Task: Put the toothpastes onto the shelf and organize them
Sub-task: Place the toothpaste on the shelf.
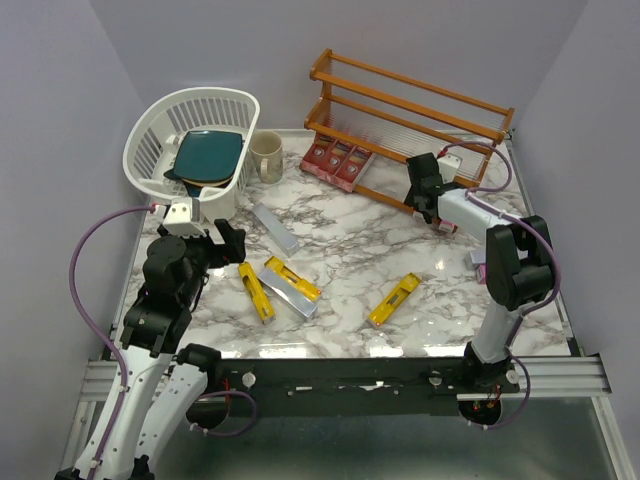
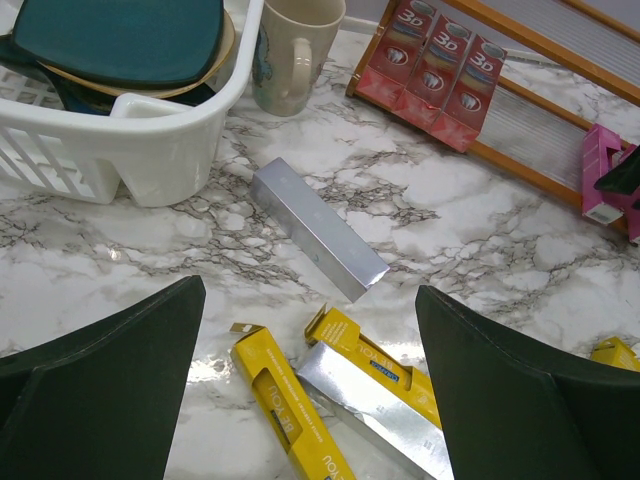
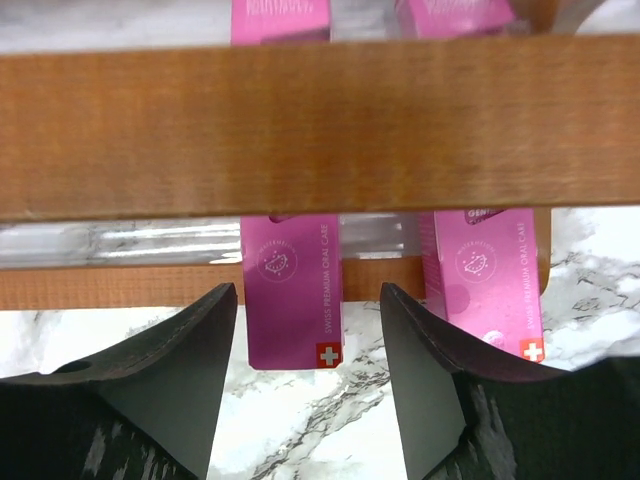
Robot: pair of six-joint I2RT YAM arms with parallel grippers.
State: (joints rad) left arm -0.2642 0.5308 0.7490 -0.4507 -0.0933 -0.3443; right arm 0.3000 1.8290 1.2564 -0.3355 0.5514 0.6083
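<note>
a: start big. what sits on the white-and-grey marble tabletop (image 1: 350,235)?

b: the reddish-brown wooden three-tier shelf (image 1: 400,80) runs along the far edge, with a white plastic basket (image 1: 150,150) at far left. on the shelf's lowest tier, three red cartons of toothpaste (image 1: 338,160) lie side by side at the left end. two magenta-pink cartons (image 3: 295,290) lie toward the right, their near ends sticking out over the front rail (image 3: 120,285).

a: and the arms?

b: the right pincer (image 3: 305,300) is at that tier with its jaws apart. one pink carton is lined up with the gap and nothing is clamped. a higher shelf rail (image 3: 320,125) crosses just above its fingers (image 3: 170,370). the left pincer (image 2: 308,295) hangs wide apart and empty over the loose cartons.

a: which are?

b: one silver-grey carton (image 2: 318,228) lies alone near the basket. closer in is a tangle of two yellow cartons (image 2: 285,415) with a second silver carton (image 2: 375,405) lying against them, touching. a third yellow carton (image 1: 394,300) lies well apart, to the right.

a: what could go wrong?

b: my guess is that if the right wrist lifts before backing out, it would knock the rail above and jolt the rack. a brushing finger could also drag an overhanging pink carton off the tier. on the left, closing on the tangle could catch two cartons at once or flick one away, and the glossy silver faces may slip.
</note>
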